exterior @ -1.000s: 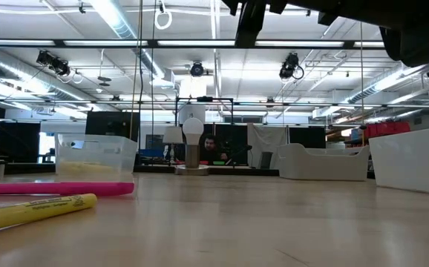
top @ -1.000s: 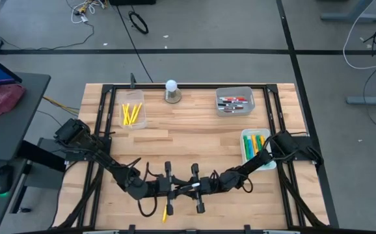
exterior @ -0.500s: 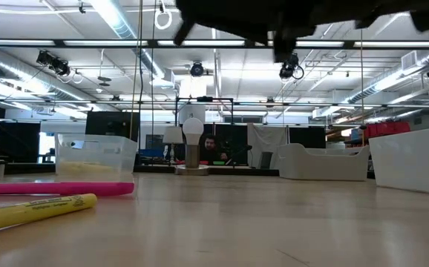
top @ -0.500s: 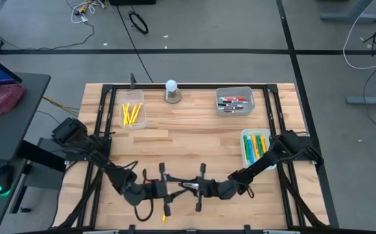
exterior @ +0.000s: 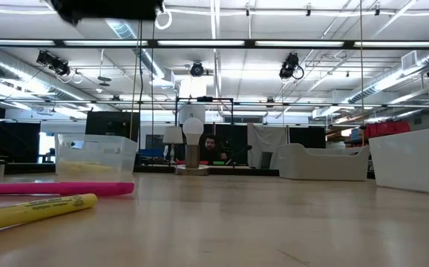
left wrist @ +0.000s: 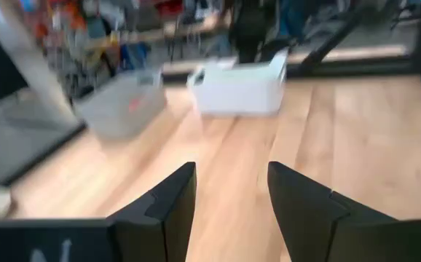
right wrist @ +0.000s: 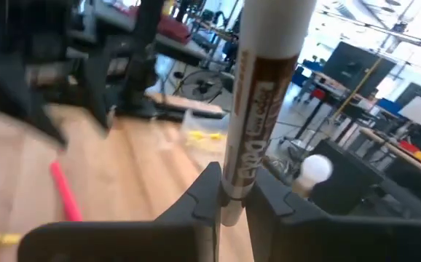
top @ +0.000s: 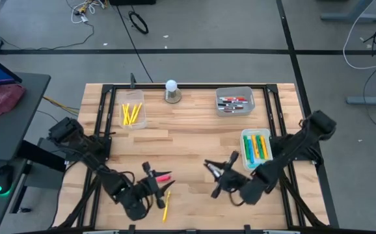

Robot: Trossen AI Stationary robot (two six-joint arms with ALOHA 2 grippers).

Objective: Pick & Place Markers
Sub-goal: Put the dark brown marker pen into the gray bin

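Observation:
My right gripper (top: pixel 217 177) hovers over the near middle of the table, shut on a white marker with a brown label (right wrist: pixel 263 87). My left gripper (top: pixel 154 186) is at the near left, open, with nothing between its fingers (left wrist: pixel 229 196). A pink marker (top: pixel 164 177) and a yellow marker (top: pixel 164 205) lie flat on the wood beside the left gripper; the low view shows them too, pink marker (exterior: pixel 51 188) and yellow marker (exterior: pixel 33 210). My right gripper pinches the white marker's barrel near one end (right wrist: pixel 232 191) between its two fingers. The fingers lie roughly level and across the marker. The long labelled part sticks out past them, and the marker is lifted clear of the table.
A clear bin with yellow markers (top: pixel 133 114) stands far left, a grey bin with red and dark markers (top: pixel 235 101) far right, and a white bin with green, yellow and blue markers (top: pixel 256 146) at the right edge. A white round knob (top: pixel 171 90) stands at the far middle.
The two grippers met over the near middle with the white marker between them and have parted. My left gripper has drawn back toward the table's left. My right gripper has risen and swung toward the right edge, tipping up toward level, and the marker has gone with it.

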